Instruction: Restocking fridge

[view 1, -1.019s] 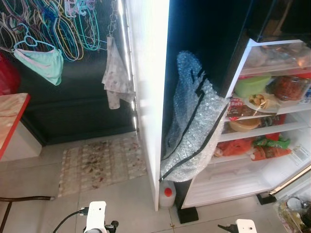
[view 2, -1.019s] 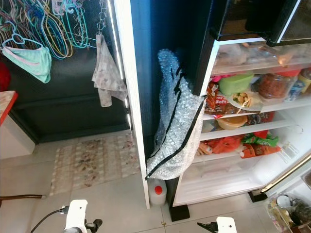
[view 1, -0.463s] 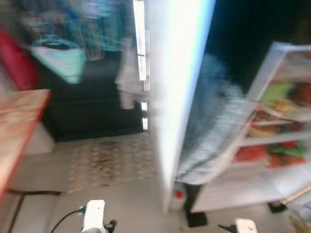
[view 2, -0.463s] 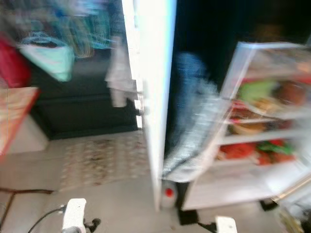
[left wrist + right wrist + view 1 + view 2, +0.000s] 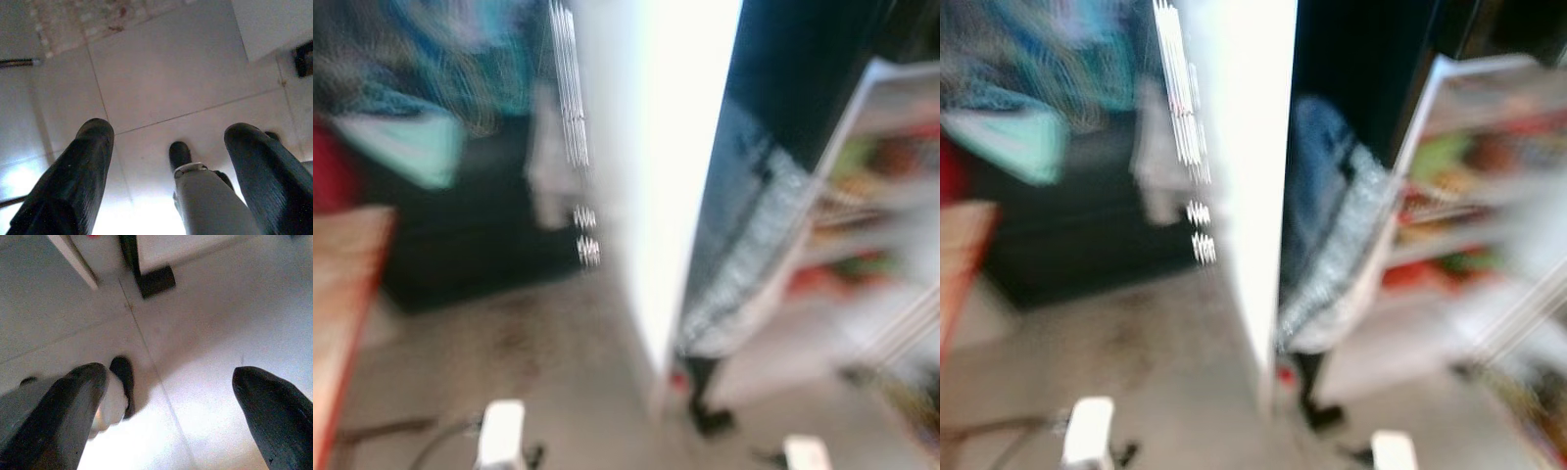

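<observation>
Clearly the head camera is in motion, since both eye views are smeared, yet the open fridge (image 5: pixel 1449 245) can be made out ahead of and above both grippers, off toward the right one's side. A separate white panel (image 5: pixel 675 176) stands edge-on between the grippers, with a silvery bubble-wrap bag (image 5: pixel 1332 264) hanging just beyond it against the dark fridge side. The shelves hold blurred patches of green, red and orange; which items they are cannot be told here.

The left gripper (image 5: pixel 166 166) hangs low over pale floor tiles (image 5: pixel 161 83), its two black fingers (image 5: pixel 73 181) well apart and holding nothing. The right gripper (image 5: pixel 166 416) is likewise spread wide and empty above the tiles. Neither carries anything to stock, so I judge the robot is walking or turning rather than placing.

As for handling, the shelf goods look like soft packets and lidded tubs: probably light, with packets that crumple and slide, best pinched across a firm edge, and tubs taken at the rim or side wall. The bubble-wrap bag would be limp and slippery, and could snag a finger passing near the panel.

The wrist views give what the eye views cannot: sharp floor detail, a dark fridge foot (image 5: pixel 155 280) ahead of the right gripper, the robot's own foot below each, and a patterned rug (image 5: pixel 98 19) beyond the left fingers. The eye views alone give the shelves and the hangers (image 5: pixel 431 59) off the left gripper's side
</observation>
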You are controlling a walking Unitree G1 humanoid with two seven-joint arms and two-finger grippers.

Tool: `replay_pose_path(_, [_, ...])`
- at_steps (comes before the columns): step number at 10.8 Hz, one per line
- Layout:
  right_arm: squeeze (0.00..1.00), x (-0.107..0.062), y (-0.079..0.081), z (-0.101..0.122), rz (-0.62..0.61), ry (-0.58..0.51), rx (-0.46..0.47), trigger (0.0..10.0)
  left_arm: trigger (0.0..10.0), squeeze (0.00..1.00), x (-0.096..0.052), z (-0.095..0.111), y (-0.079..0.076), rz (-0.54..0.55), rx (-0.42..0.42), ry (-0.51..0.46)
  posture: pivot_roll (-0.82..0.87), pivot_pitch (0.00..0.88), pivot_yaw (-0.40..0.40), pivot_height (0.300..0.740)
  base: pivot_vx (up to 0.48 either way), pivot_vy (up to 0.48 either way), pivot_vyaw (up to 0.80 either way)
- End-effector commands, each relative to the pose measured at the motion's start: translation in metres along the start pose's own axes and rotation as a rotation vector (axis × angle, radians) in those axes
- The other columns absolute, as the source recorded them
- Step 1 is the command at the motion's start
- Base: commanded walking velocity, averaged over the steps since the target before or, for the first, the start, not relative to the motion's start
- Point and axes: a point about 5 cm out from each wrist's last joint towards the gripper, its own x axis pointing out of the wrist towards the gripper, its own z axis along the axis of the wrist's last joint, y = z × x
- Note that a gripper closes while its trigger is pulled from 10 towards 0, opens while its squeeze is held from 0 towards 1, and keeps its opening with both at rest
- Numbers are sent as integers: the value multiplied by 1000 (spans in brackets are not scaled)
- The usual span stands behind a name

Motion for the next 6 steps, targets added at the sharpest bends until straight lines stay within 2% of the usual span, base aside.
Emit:
replay_pose_path(1, [0,-1,-6,1,-19,0,9,10000,10000,0,0,-3,-5,-12,-9,11,-154,0,43,740,0,0,-800])
replay_pose_path(6, [0,-1,-4,-2,-19,5,10,10000,10000,0,0,-4,-3,-21,-1,14,-160,0,58,740,0,0,-800])
